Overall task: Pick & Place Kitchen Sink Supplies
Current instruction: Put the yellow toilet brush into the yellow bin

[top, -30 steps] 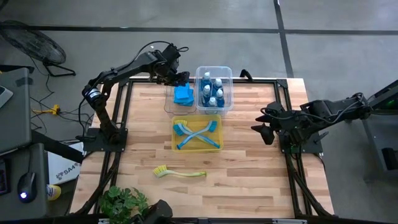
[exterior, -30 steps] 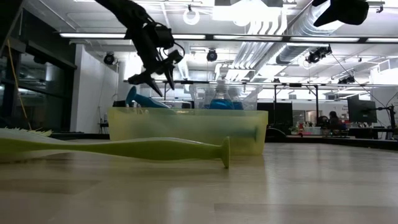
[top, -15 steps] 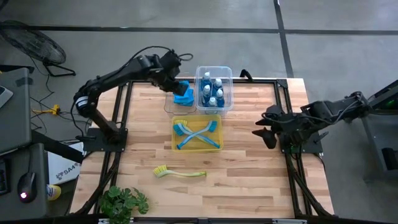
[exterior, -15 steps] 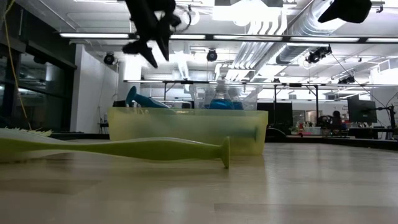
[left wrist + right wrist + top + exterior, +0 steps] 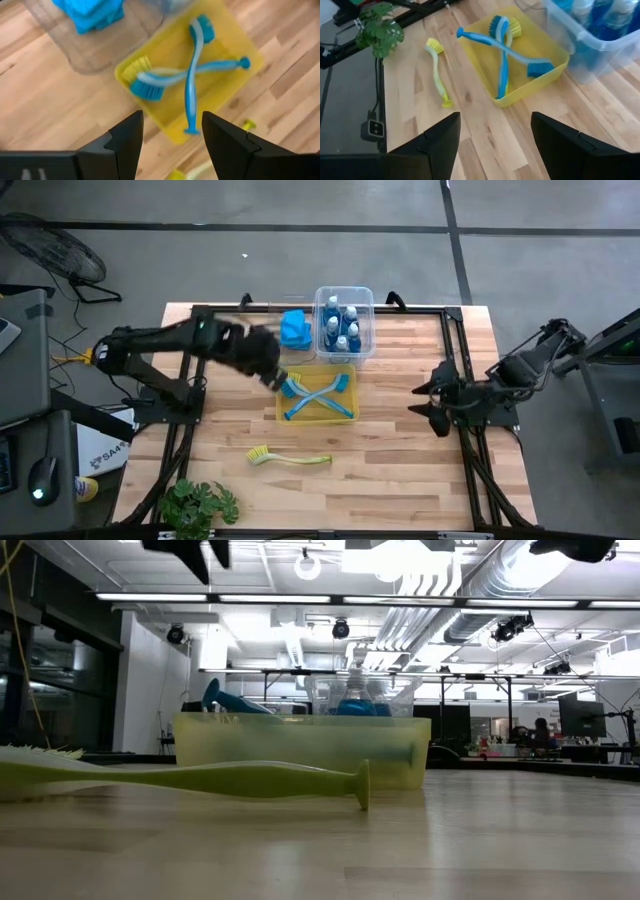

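Observation:
Two blue dish brushes (image 5: 316, 392) lie crossed in the yellow bin (image 5: 281, 408) at mid-table, and they also show in the left wrist view (image 5: 192, 75). A yellow-green brush (image 5: 288, 458) lies flat on the wood nearer the front edge. Blue sponges (image 5: 293, 328) sit in a clear bin (image 5: 100, 52). Beside it, bottles of blue liquid (image 5: 341, 328) stand in a second clear bin. My left gripper (image 5: 277, 374) hovers open and empty above the yellow bin's left edge (image 5: 172, 135). My right gripper (image 5: 428, 395) hangs open and empty at the right (image 5: 495, 135).
A leafy plant (image 5: 200, 505) stands at the near left corner. Bare wood lies between the yellow bin and my right gripper, and along the near edge to the right of the yellow-green brush. Dark frame rails (image 5: 455, 330) run along the table's sides.
My left gripper has risen from over the sponge bin at the far side and swung toward the near edge, rolling as it went. It now hangs high over the yellow bin's left edge. Its fingers stayed open and the sponges stayed in their bin. My right arm has swung slightly.

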Robot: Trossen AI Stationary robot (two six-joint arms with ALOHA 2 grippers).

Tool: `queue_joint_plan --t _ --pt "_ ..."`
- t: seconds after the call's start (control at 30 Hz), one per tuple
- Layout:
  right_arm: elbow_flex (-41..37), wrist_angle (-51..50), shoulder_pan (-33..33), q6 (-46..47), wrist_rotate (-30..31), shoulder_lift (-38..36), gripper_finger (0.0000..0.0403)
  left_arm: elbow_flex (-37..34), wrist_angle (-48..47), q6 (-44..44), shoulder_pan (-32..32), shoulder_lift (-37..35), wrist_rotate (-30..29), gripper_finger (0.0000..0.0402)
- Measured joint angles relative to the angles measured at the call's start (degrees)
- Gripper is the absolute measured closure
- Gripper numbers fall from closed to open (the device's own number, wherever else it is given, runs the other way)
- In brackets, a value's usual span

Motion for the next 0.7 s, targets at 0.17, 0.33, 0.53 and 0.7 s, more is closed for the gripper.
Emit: queue_joint_plan --t 0.17,0.33,0.53,0.7 --pt "0.0 3.96 3.34 0.33 1.24 4.85 0.0166 0.0 -4.44 -8.13 -10.72 -0.73 -6.93 0.0204" --pt "0.0 12.09 4.44 -1.06 -1.13 11.29 0.0166 -0.02 -7.94 -13.18 -18.87 -1.37 -11.26 0.0204" --pt "0.0 24.68 4.31 -3.26 -3.18 19.62 0.0166 -0.02 -12.66 -18.25 -26.34 -3.09 -14.59 0.0204" --pt "0.0 38.08 2.98 -6.18 -5.26 26.77 0.0166 -0.02 -13.31 -21.74 -33.18 -5.28 -16.98 0.0204"
